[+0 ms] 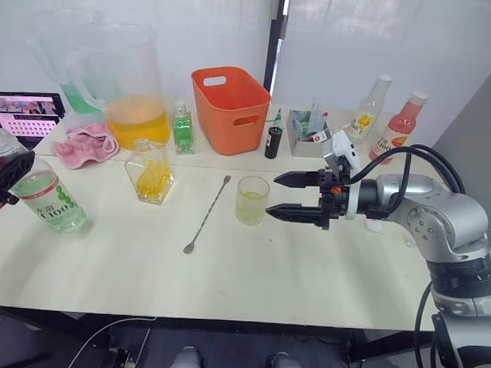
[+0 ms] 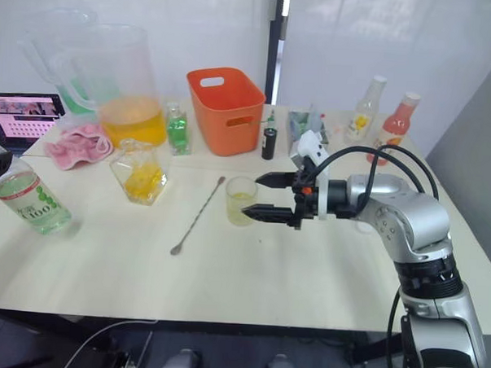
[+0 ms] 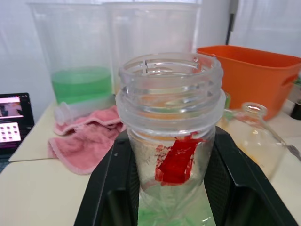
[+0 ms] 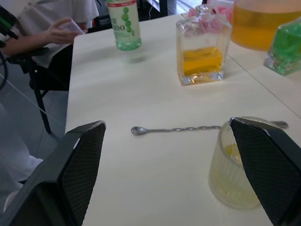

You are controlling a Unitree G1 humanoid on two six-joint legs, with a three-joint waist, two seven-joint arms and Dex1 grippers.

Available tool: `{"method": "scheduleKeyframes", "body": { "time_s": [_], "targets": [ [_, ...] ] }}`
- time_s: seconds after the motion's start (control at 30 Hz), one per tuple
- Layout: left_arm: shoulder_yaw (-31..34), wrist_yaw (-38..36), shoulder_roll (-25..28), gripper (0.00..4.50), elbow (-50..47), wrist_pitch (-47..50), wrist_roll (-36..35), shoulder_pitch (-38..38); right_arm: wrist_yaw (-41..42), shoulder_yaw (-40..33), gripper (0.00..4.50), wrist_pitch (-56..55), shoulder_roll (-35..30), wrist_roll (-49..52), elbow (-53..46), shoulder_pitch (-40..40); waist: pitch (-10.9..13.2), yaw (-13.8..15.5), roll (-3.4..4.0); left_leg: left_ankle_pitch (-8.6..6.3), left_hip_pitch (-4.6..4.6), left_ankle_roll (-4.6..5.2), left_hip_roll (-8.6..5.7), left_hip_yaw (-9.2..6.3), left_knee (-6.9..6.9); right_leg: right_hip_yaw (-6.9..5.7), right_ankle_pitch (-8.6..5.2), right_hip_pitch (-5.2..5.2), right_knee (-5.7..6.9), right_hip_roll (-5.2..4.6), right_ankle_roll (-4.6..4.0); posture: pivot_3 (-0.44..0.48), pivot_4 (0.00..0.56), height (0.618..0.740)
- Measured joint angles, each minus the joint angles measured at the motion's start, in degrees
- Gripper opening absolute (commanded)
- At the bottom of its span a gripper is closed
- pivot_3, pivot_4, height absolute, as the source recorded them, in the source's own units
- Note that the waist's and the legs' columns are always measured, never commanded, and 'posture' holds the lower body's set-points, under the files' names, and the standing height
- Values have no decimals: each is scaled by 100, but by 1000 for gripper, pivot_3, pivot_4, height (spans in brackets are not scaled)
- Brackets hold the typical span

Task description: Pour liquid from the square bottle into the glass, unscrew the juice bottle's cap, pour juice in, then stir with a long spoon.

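While the right end effector (image 1: 282, 195) hangs with its two black fingers spread wide just beside the glass (image 1: 252, 200), holding nothing, the left end effector (image 3: 164, 188) is clamped around the neck of the juice bottle (image 1: 45, 193) at the desk's left edge. The bottle's threaded mouth is bare in the left wrist view, so the cap is already off, and the grip low on the neck suits tipping it for the pour. The bottle is well apart from the glass, so the juice has yet to be carried across.

A little pale yellow liquid sits in the glass, which suggests the square bottle's (image 1: 151, 172) share is already in; that bottle stands upright between the juice bottle and the glass, yellow liquid low inside, its stopper off. The long spoon (image 1: 206, 215) lies flat on the desk (image 1: 266, 274) just left of the glass, bowl toward the near edge, ready for stirring.

Along the back stand a big pitcher (image 1: 132, 85), a pink cloth (image 1: 84, 143), a small green bottle (image 1: 182, 128), an orange basket (image 1: 230, 108) and two more bottles. On a straight path, the square bottle and the spoon lie in the way of the juice bottle. A person's hand (image 4: 61, 33) shows beyond the desk.
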Motion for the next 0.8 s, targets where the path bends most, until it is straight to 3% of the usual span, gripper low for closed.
{"method": "scheduleKeyframes", "body": {
  "time_s": [0.3, 0.6, 0.8],
  "targets": [
    [-1502, -12, -27, 1329, 2809, -1399, 1006, -2176, -598, -437, 4464, -63, 53, 47, -893, 492, -4, 15, -6, 2, -4, -4, 2, 1, -2, 2, 6, -4, -1, 7, -3, 0, 150, 703],
    [-2089, 109, -313, 1329, 4447, -2216, 1549, -3264, -1265, -776, 4464, 73, 19, 121, -1519, 984, -4, -25, -8, 3, -3, -4, 16, 1, -2, 1, 6, -5, 2, 19, -3, 0, 150, 703],
    [-2222, 162, -372, 1329, 4893, -2549, 1766, -3542, -1568, -963, 4464, 217, -78, 321, -1755, 1135, -4, -13, -8, 3, 2, -5, 16, 1, -3, 1, 6, -1, 4, 19, -3, 0, 150, 703]
  ]
}}
